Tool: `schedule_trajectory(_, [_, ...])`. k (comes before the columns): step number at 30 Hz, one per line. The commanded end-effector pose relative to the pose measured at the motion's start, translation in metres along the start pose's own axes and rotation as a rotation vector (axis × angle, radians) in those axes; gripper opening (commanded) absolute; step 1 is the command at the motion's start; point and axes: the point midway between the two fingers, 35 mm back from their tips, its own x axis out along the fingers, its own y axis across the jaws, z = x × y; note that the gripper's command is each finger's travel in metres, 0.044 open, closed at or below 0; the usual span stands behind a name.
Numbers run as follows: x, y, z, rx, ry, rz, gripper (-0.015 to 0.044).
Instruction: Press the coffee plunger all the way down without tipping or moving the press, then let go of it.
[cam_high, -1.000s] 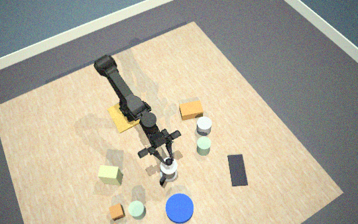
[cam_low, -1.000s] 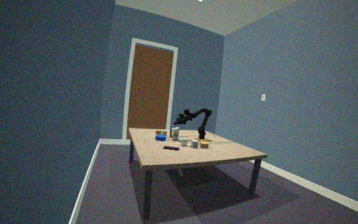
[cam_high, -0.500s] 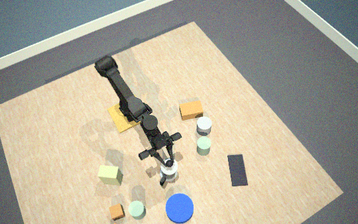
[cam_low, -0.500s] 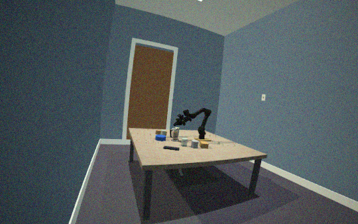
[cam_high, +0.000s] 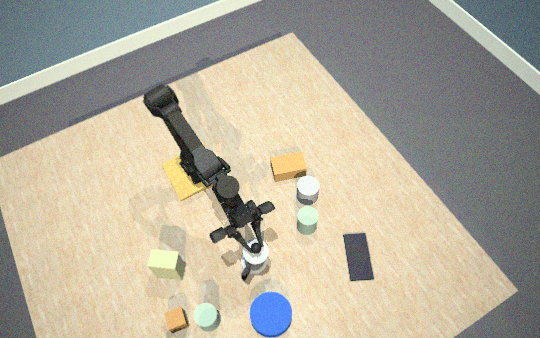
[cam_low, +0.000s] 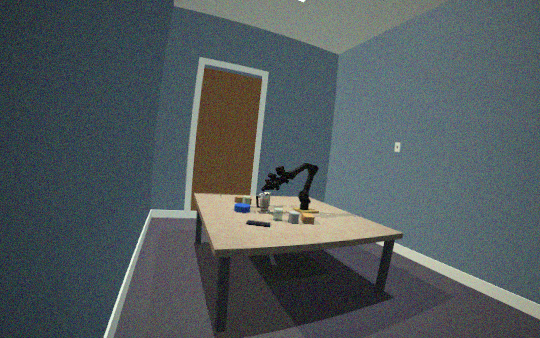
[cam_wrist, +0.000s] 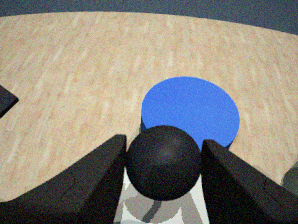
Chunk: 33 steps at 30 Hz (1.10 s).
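Note:
The coffee press (cam_high: 258, 259) (cam_low: 264, 202) stands upright on the table, with a white and silvery body and a black handle (cam_high: 246, 272) on its side. Its round black plunger knob (cam_high: 256, 248) (cam_wrist: 164, 167) is low, close above the pale lid; no rod length can be made out between them. My gripper (cam_high: 255, 245) (cam_low: 264, 189) (cam_wrist: 164, 147) is shut on the knob, one finger on each side, reaching down at a slant from the arm. The lower part of the press is hidden in the wrist view.
A blue disc (cam_high: 271, 314) (cam_low: 242, 207) (cam_wrist: 190, 107) lies beyond the press. A green cylinder (cam_high: 307, 221), a white cylinder (cam_high: 308, 189), an orange box (cam_high: 288, 166) and a dark flat slab (cam_high: 358, 256) are to one side. A yellow-green block (cam_high: 164, 263), orange cube (cam_high: 176, 319) and mint cylinder (cam_high: 205, 315) are opposite.

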Motion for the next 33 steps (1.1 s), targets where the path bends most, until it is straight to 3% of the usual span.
schedule_trajectory(1, [0.0048, -0.0001, -0.0103, -0.012, 0.040, -0.001, 0.0122])
schedule_trajectory(33, [0.0076, 0.0003, -0.0065, -0.011, 0.040, -0.001, 0.0122])
